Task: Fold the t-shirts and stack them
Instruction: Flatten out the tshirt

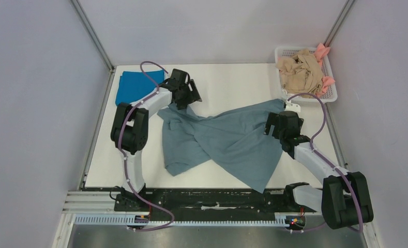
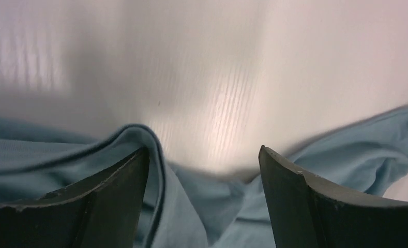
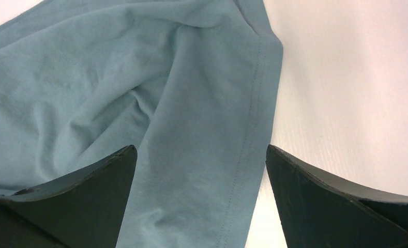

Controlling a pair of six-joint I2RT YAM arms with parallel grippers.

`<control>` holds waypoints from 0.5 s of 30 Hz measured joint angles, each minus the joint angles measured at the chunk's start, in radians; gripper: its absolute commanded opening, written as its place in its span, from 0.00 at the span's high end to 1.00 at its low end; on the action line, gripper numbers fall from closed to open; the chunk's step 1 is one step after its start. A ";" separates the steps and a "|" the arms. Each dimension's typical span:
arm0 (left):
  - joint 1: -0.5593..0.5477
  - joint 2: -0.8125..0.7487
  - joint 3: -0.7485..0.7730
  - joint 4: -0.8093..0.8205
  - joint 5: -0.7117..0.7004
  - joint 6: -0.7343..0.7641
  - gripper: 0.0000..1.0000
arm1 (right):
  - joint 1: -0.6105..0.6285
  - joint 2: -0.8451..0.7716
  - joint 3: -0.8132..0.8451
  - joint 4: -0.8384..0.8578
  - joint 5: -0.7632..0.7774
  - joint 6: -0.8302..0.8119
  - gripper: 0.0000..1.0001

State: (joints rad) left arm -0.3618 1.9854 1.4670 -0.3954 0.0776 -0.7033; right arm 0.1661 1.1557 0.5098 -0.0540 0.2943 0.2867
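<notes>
Nearest the lens in each wrist view are that gripper's own 2 dark fingers point(image 2: 108, 191), blurred at the bottom edge and spread wide with nothing clamped between them.

By size, the white table point(image 1: 232, 85) comes first, filling the middle of the top view. On it lies the grey-blue t-shirt point(image 1: 227, 142), the biggest cloth here. It is unfolded and rumpled, twisted across its middle, and reaches from under the left arm toward the right arm, with 1 corner pointing at the near edge.

The left gripper point(image 2: 204, 155) hangs over the shirt's far left part. A raised fold of cloth curls up beside its left finger, and bare table shows beyond. Whether the finger touches that fold I cannot tell.

The right gripper point(image 3: 201, 150) hangs over the shirt's far right end. A stitched hem runs between its fingers point(image 3: 77, 196). The cloth lies mostly under the left finger and bare table under the right one.

The bright blue t-shirt point(image 1: 134, 85) lies flat in the table's far left corner, partly hidden by the left arm and apart from the grey-blue one.

A white basket point(image 1: 332, 95) sits at the far right corner, just beyond the right arm's cable. It holds a crumpled beige cloth point(image 1: 300, 72), with a pink cloth point(image 1: 323, 51) poking out along its far and right sides.
</notes>
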 measured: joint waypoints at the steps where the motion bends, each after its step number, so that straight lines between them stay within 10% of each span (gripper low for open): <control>1: 0.000 0.035 0.035 0.004 -0.002 0.002 0.17 | 0.000 0.000 0.000 0.000 0.001 0.000 0.02; 8: 0.000 0.288 0.377 -0.047 -0.009 0.048 0.16 | 0.000 0.006 0.000 0.000 0.003 -0.007 0.02; 15: 0.008 0.267 0.394 -0.148 -0.149 0.116 0.12 | 0.000 0.006 0.000 -0.005 0.023 -0.014 0.02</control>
State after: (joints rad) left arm -0.3534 2.2528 1.8610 -0.5430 -0.0715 -0.5877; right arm 0.1661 1.1622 0.5098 -0.0593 0.3176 0.2726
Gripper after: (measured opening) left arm 0.869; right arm 0.979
